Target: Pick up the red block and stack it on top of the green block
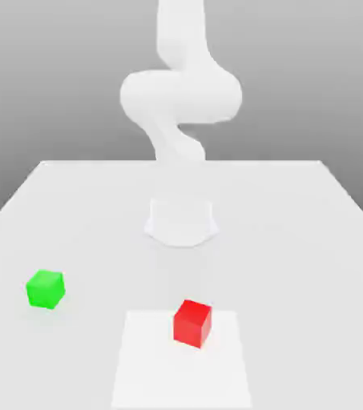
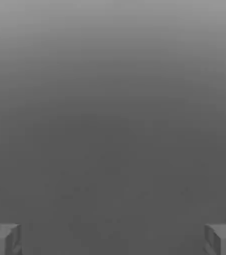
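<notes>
End effector [image 2: 113, 239] spread wide, empty, ready for approach. Red block [image 1: 192, 323] rests on counter [image 1: 296, 240] on paler square patch, untouched. Green block [image 1: 46, 289] well apart toward exterior view's left, top free for stacking.

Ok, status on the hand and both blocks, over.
Hand open, empty. Red block on table, apart from green block. Nothing between them.

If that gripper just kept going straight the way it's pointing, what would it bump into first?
Nothing that I can see. The gripper has its jaws wide apart, and the hand view ahead of them is plain grey with no block in it. Depth there is hard to judge.
</notes>
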### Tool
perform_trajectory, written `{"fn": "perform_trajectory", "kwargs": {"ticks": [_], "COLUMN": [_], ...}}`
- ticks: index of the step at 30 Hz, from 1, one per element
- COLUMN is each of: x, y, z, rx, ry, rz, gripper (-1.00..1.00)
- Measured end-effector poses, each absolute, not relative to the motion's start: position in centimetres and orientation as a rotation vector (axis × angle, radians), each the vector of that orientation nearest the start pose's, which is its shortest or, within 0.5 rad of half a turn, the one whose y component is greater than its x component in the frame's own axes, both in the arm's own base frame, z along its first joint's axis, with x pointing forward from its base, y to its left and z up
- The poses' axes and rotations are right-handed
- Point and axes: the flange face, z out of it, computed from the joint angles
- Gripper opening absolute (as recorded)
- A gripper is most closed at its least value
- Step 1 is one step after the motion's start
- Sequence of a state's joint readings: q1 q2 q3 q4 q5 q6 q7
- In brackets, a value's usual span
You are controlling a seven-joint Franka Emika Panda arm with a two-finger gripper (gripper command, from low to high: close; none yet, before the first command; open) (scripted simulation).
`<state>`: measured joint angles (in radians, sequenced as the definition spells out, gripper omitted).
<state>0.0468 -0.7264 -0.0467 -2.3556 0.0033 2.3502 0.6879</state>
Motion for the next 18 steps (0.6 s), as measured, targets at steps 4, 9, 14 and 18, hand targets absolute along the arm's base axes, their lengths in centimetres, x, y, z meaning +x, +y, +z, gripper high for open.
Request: {"fn": "perform_trajectory", "kwargs": {"ticks": [4, 9, 14, 18], "x": [41.8, 43.5, 42.2, 39.2], "y": [-0.6, 0.5, 1.6, 2.1], "z": [56.5, 44.9, 33.9, 26.2], "rx": [-2.740, -2.919, -3.039, -3.087], "ry": [0.678, 0.354, -0.006, -0.313], "rz": [-0.776, -0.565, -0.342, -0.155], "gripper": [0.00, 0.00, 0.00, 0.00]}}
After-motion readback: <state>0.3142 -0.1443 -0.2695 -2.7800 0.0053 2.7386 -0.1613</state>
